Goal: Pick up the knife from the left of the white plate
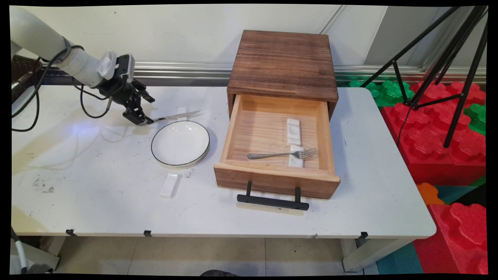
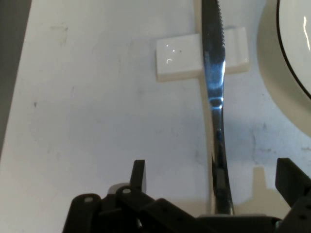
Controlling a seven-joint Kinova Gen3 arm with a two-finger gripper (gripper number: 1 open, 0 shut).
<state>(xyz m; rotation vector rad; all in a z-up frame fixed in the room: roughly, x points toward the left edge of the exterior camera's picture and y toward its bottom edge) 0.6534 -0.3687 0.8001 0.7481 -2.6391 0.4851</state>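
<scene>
My gripper (image 1: 141, 120) is low over the table's left rear, just left of a white plate with a black rim (image 1: 180, 142). A steel knife (image 1: 177, 116) lies there, its blade propped on a small white rest (image 1: 181, 111). In the hand view the knife (image 2: 214, 87) runs up the middle across the rest (image 2: 177, 60). Its handle end lies between my two fingers (image 2: 138, 174), which stand wide apart and do not touch it. The gripper (image 2: 214, 178) is open. The plate's edge (image 2: 291, 43) shows at the upper right.
A wooden box (image 1: 282, 66) stands at the table's rear middle, its drawer (image 1: 237, 128) pulled out. Inside lie a fork (image 1: 282, 154) and two white rests (image 1: 293, 131). Another white rest (image 1: 170, 185) lies in front of the plate. A black tripod (image 1: 447, 58) and foam blocks stand at the right.
</scene>
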